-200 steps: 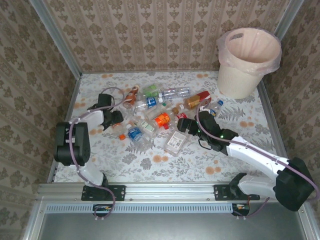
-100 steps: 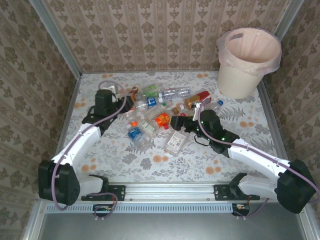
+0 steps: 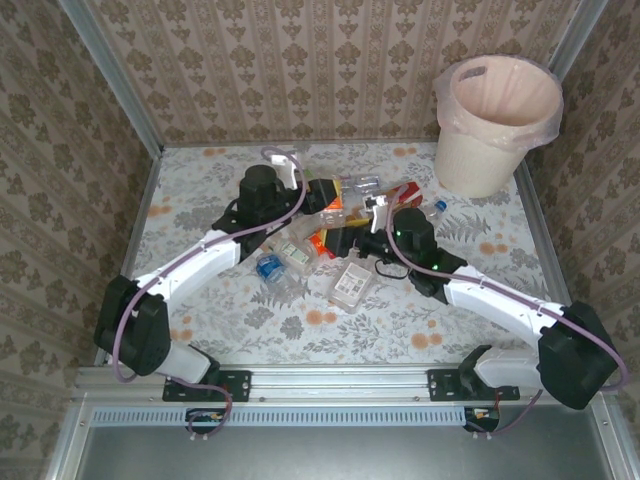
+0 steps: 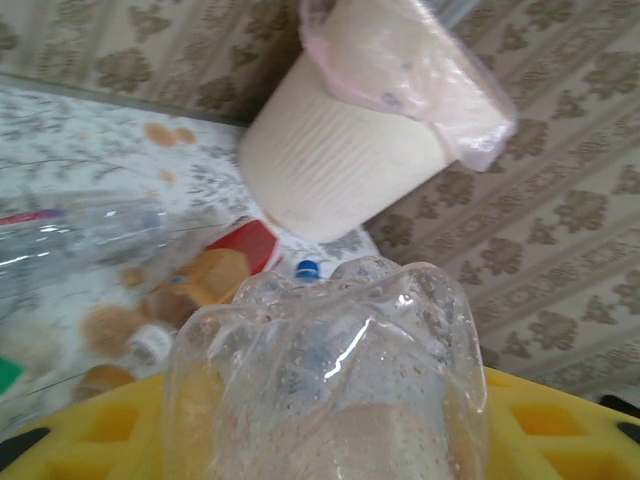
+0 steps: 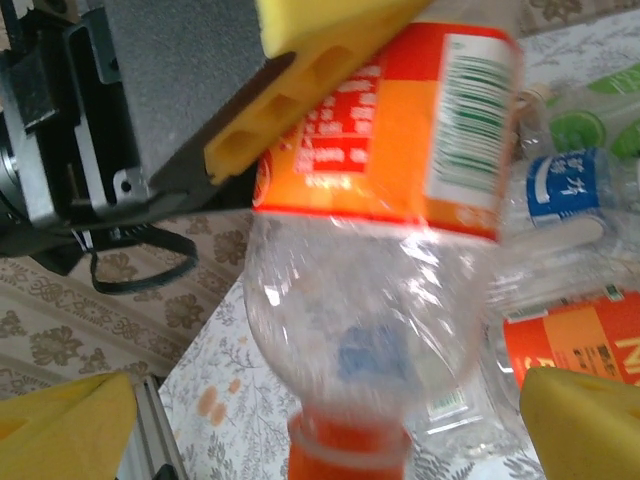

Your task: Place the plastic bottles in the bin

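Listing from the grip outward.

Item one: left jaws, pinching an orange-labelled bottle (image 5: 390, 130) across its label, with yellow pads (image 5: 320, 25) on either side. I judge it raised over the heap, ready to carry.

Item two: right jaws, spread wide and empty. They flank that bottle's orange cap (image 5: 350, 450) without touching it, so they do not interfere.

Item three: remaining plastic bottles (image 3: 350, 285), loose at mid counter (image 3: 450, 320), awaiting pickup.

Item four: bin (image 3: 480, 160), far right corner of the counter, upright with its mouth open. It sits well apart from the held bottle, so the carry runs that way.
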